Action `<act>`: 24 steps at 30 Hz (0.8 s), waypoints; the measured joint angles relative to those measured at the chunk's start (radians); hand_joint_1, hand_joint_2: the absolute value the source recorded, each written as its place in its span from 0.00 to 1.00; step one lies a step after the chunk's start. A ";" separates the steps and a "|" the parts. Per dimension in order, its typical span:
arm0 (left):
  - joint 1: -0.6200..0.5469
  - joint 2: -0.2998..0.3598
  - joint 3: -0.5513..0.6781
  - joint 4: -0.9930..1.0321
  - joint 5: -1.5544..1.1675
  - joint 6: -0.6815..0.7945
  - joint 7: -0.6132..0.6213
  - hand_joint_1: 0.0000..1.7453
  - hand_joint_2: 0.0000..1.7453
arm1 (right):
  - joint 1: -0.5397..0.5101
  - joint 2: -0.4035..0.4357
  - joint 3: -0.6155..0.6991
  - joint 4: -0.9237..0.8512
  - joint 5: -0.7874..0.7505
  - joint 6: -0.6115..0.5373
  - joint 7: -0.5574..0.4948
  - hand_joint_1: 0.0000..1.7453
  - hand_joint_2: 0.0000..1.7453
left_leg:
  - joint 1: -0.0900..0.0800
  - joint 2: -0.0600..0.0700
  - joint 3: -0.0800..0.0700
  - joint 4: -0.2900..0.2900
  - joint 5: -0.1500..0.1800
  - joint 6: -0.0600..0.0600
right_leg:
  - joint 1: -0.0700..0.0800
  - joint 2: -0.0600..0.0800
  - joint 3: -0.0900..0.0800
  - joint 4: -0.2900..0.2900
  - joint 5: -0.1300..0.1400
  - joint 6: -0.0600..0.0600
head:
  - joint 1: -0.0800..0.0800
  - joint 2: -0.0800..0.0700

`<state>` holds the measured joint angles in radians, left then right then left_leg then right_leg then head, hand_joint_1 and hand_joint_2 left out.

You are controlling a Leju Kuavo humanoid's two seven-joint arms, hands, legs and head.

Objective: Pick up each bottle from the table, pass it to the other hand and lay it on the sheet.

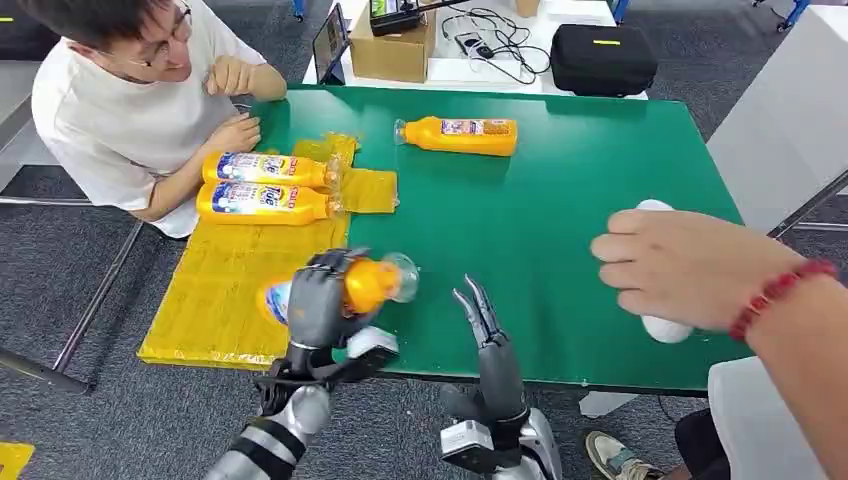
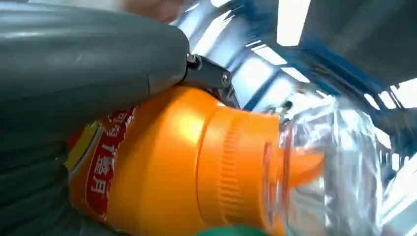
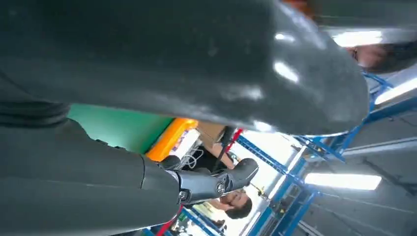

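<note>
We are holding the orange detergent bottle [image 1: 350, 288] in our left hand [image 1: 318, 300], above the yellow sheet [image 1: 225, 290]'s edge. Our right hand [image 1: 482, 318] is waiting open, empty. The bottle is probably rigid, smooth and slippery; gripping mid-body seems safest.

Glossy orange plastic bottle [image 1: 345, 288], clear cap; matt green table [image 1: 560, 230].

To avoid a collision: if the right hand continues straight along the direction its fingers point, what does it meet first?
Probably nothing near: the right hand points up and away over bare green table. The lying bottle is farthest along, though depth is unclear.
</note>
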<state>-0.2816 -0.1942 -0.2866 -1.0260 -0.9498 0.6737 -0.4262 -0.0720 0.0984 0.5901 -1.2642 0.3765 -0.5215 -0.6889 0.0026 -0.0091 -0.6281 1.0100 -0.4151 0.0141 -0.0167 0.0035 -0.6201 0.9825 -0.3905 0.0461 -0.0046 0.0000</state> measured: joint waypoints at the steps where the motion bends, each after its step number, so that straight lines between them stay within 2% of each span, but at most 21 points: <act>1: -0.021 -0.001 0.022 0.041 -0.056 0.001 0.019 1.00 1.00 | -0.005 0.000 0.001 0.000 -0.003 0.004 0.000 0.00 0.00 | 0.000 0.000 0.000 0.000 0.000 0.000 | 0.000 0.000 0.000 0.000 0.000 0.000 | 0.000 0.000; 7: -0.183 0.016 0.054 0.335 -0.178 -0.017 0.218 1.00 1.00 | -0.030 0.008 0.001 0.002 -0.019 0.034 0.000 0.00 0.00 | 0.000 0.000 0.000 0.000 0.001 0.000 | 0.000 0.000 0.000 0.001 0.000 0.000 | 0.000 0.000; 17: -0.276 0.038 0.045 0.516 -0.211 -0.029 0.256 1.00 1.00 | -0.041 0.009 0.001 0.009 -0.021 0.040 0.000 0.00 0.00 | 0.000 0.000 0.000 0.000 0.001 0.000 | 0.000 0.000 0.000 0.000 0.000 0.000 | 0.000 0.000; 21: -0.305 0.051 0.010 0.561 -0.310 -0.137 0.359 1.00 1.00 | -0.045 0.009 0.001 0.013 -0.026 0.065 0.000 0.00 0.00 | 0.000 0.000 0.000 0.000 0.001 0.000 | 0.000 0.000 0.000 0.000 0.000 0.000 | 0.000 0.000; 22: -0.316 0.056 -0.002 0.571 -0.325 -0.174 0.380 0.95 1.00 | -0.046 0.009 0.001 0.014 -0.027 0.071 0.000 0.00 0.00 | 0.000 0.000 0.000 0.000 0.001 0.000 | 0.000 0.000 0.000 0.000 0.000 0.000 | 0.000 0.000; 24: -0.346 0.062 -0.012 0.590 -0.320 -0.250 0.404 0.93 1.00 | -0.047 0.010 0.000 0.015 -0.029 0.076 0.000 0.00 0.00 | 0.000 -0.001 0.000 0.000 0.001 0.000 | 0.000 0.000 0.001 0.000 0.000 0.000 | 0.000 0.000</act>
<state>-0.6273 -0.1324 -0.2991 -0.4356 -1.2695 0.4233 -0.0221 -0.1193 0.1083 0.5905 -1.2489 0.3475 -0.4456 -0.6893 0.0028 -0.0100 -0.6282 1.0101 -0.4140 0.0145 -0.0165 0.0032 -0.6195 0.9829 -0.3903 0.0462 -0.0046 0.0000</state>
